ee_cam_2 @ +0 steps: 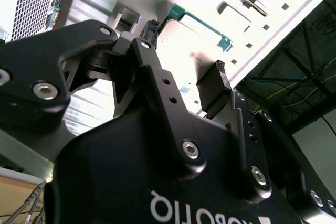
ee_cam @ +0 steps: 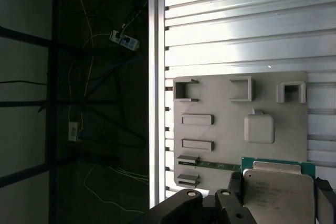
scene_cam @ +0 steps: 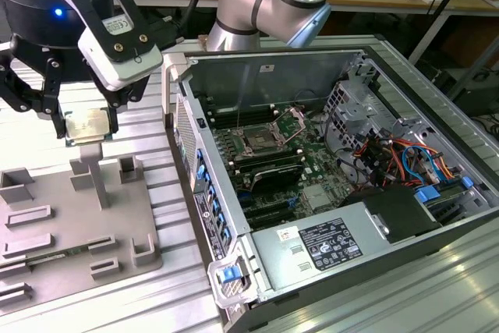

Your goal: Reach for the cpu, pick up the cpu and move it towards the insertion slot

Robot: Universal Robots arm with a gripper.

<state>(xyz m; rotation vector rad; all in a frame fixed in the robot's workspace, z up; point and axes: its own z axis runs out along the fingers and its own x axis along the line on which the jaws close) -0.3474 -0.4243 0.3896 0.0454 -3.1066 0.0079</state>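
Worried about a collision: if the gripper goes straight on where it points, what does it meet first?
Probably the grey fixture plate, at its upright post just under the gripper and held cpu; depth is unclear.

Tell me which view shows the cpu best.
The first wrist view: the cpu faces the camera close up, metal top and green edge plain. The exterior view shows it small, held in the gripper. In the second wrist view I cannot make it out.

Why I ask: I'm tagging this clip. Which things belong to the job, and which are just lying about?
Job: the cpu, held in the pincer; the insertion slot.
Lying about: grey holder plate; power supply; coloured cables.
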